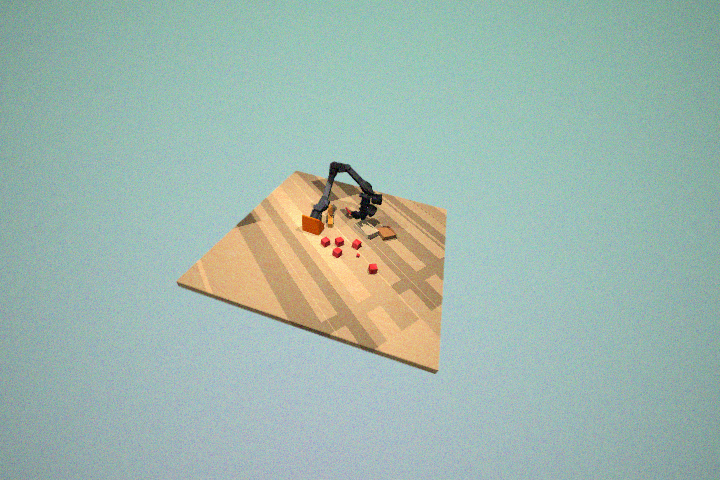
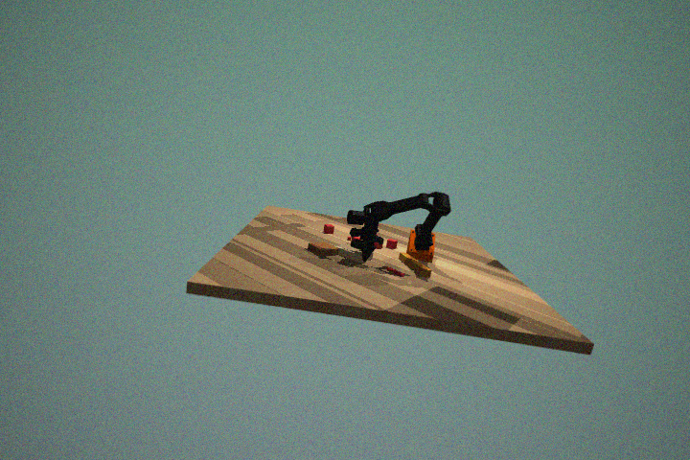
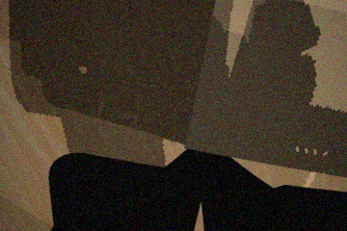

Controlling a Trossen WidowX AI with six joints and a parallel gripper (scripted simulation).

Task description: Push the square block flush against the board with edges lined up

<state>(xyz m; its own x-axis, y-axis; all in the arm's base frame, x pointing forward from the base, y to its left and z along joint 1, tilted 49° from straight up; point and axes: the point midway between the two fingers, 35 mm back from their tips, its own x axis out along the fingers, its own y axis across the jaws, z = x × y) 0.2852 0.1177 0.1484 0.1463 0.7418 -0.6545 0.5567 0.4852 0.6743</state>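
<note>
One arm (image 1: pixel 338 175) — one shut gripper (image 2: pixel 366 255), holding nothing. Five red cubes (image 1: pixel 339 241), plus one tiny red speck (image 1: pixel 357 255). One brown block (image 1: pixel 387 232), one yellow board (image 2: pixel 415 264), one thin red stick (image 2: pixel 393 271) — one orange base (image 1: pixel 312 224), one table (image 1: pixel 259 283).

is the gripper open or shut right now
Shut, with nothing held. In the wrist view the two dark fingers meet at a point. The gripper points down at the table, beside the brown block.
</note>
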